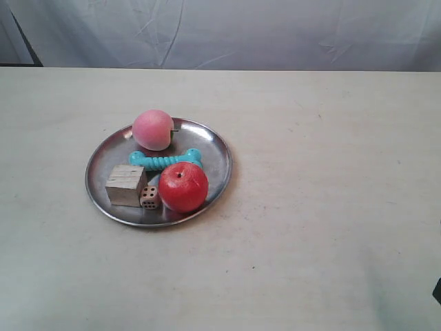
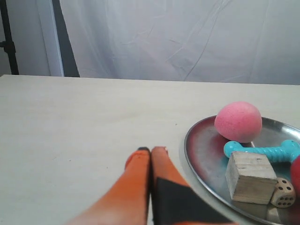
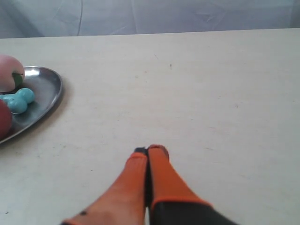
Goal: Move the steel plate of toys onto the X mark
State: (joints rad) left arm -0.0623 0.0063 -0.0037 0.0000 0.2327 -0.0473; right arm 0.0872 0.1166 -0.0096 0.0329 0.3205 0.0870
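Observation:
The steel plate (image 1: 215, 150) lies on the pale table, left of the middle in the exterior view. On it rest a pink ball (image 1: 153, 129), a teal bone (image 1: 165, 161), a red apple (image 1: 183, 187), a wooden cube (image 1: 126, 185) and a small die (image 1: 149, 196). My left gripper (image 2: 151, 150) is shut and empty, well above the table just beside the plate's rim (image 2: 199, 157), apart from it. My right gripper (image 3: 150, 150) is also shut and empty, well away from the plate (image 3: 47, 89). I cannot make out the X mark in any view.
A white cloth backdrop (image 1: 227, 31) hangs behind the table's far edge. A dark object (image 1: 437, 289) pokes in at the exterior view's right edge. Bare tabletop (image 1: 331, 179) stretches to the right of the plate.

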